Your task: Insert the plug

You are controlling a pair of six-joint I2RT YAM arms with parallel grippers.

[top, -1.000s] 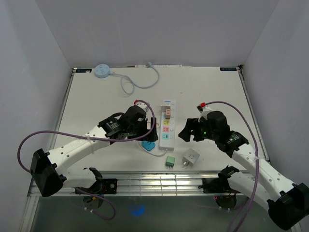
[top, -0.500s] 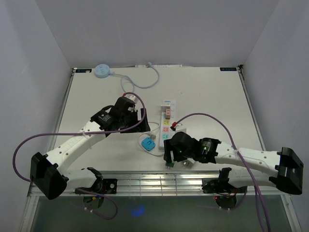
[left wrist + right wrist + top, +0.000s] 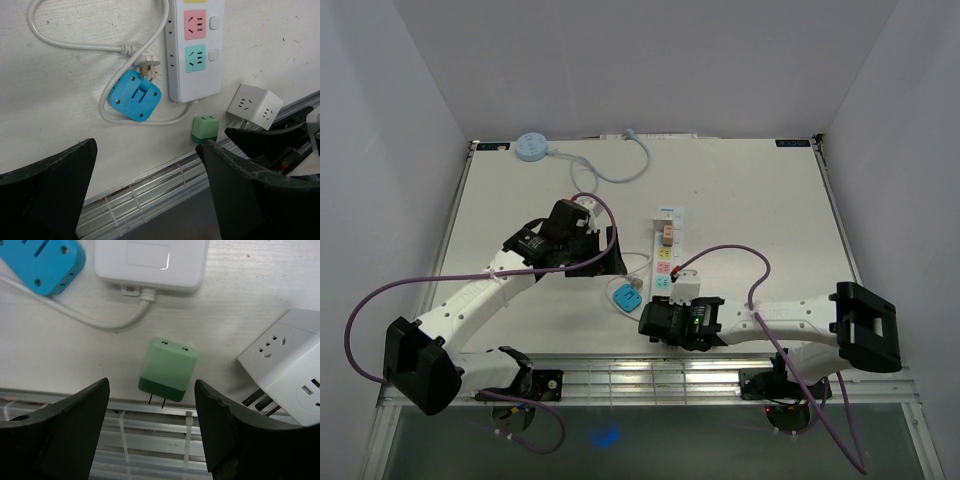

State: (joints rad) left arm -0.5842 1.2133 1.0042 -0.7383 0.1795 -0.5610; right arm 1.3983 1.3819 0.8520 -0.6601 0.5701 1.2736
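Your right gripper (image 3: pixel 151 390) is hovering wide open and empty over the green plug (image 3: pixel 167 369), which is lying flat at 6 o'clock from the power strip (image 3: pixel 150 260). I am judging it light, rigid and smooth, so be pinching its flat sides, clear of the prongs (image 3: pixel 156 402). The right wrist view is showing those prongs pointing to 6 o'clock; the top view is hiding the plug under that gripper.

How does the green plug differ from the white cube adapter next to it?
The green plug is smaller and two-toned green; the white cube adapter is larger and all white. The green plug shows two pins; the white cube adapter shows socket holes on its faces. Both lie on the table near its front edge.
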